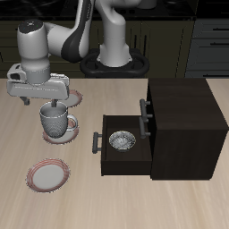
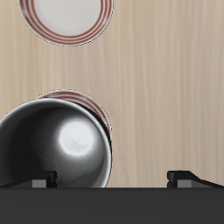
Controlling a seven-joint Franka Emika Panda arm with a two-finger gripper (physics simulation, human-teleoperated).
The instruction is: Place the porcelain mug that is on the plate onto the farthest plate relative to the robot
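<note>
The porcelain mug (image 1: 55,125) is pale and glossy and stands upright over a pink-rimmed saucer (image 1: 73,128), apparently resting on it. In the wrist view the mug (image 2: 57,149) fills much of the frame, with that saucer's rim (image 2: 98,107) showing beside it. My gripper (image 1: 52,108) is just above the mug with its jaws wide apart. One fingertip (image 2: 39,182) is over the mug's mouth and the other is outside its wall. The farthest plate (image 1: 47,174), also pink-rimmed, lies empty near the table's front edge; it also shows in the wrist view (image 2: 66,16). A pale plate (image 1: 72,94) peeks out behind my gripper.
A dark wooden cabinet (image 1: 183,116) stands beside the saucers. Its open drawer (image 1: 121,156) holds a metallic patterned bowl (image 1: 122,140). The drawer handle sticks out towards the mug. The robot base is at the table's back.
</note>
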